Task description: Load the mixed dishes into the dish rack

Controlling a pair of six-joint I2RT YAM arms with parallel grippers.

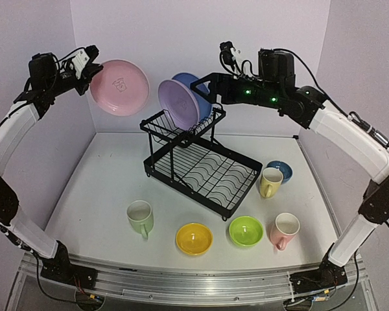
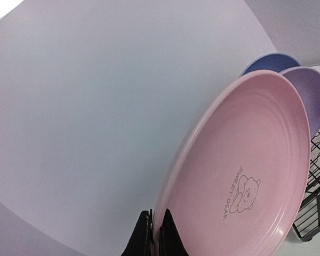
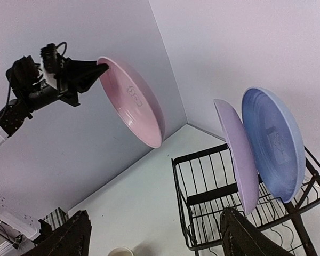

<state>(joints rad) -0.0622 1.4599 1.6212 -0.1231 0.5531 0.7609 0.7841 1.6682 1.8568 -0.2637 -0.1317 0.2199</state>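
– Pink plate (image 1: 120, 87): where is it hanging?
– It is hanging high over the far left corner of the table (image 1: 97, 188), up on edge, well apart from the dish rack (image 1: 214, 172). Its printed face is pointing toward the front.
– What is holding it?
– The left gripper (image 2: 156, 237) is pinching its rim, with the jaws clamped onto the plate from both sides.
– And the other plates?
– The lavender plate (image 3: 237, 154) and the blue plate (image 3: 269, 141) are standing on edge in the rack's raised upper shelf. The lavender one is sitting in front and the blue one just behind it, both leaning a little.
– What is the right gripper doing?
– The right gripper (image 3: 154, 213) is hovering just beside the upper shelf, near the blue plate. Its jaws are standing wide apart, gripping nothing.
– Where are the mugs and bowls sitting?
– All on the table, outside the rack. The light green mug (image 1: 141, 217), yellow bowl (image 1: 194, 238), lime bowl (image 1: 246, 230) and pink mug (image 1: 285, 230) are lining up along the near side, in front of the rack. The yellow mug (image 1: 270, 181) is standing to the rack's right, with the blue bowl (image 1: 280, 170) just behind it. I cannot tell whether those two are touching.
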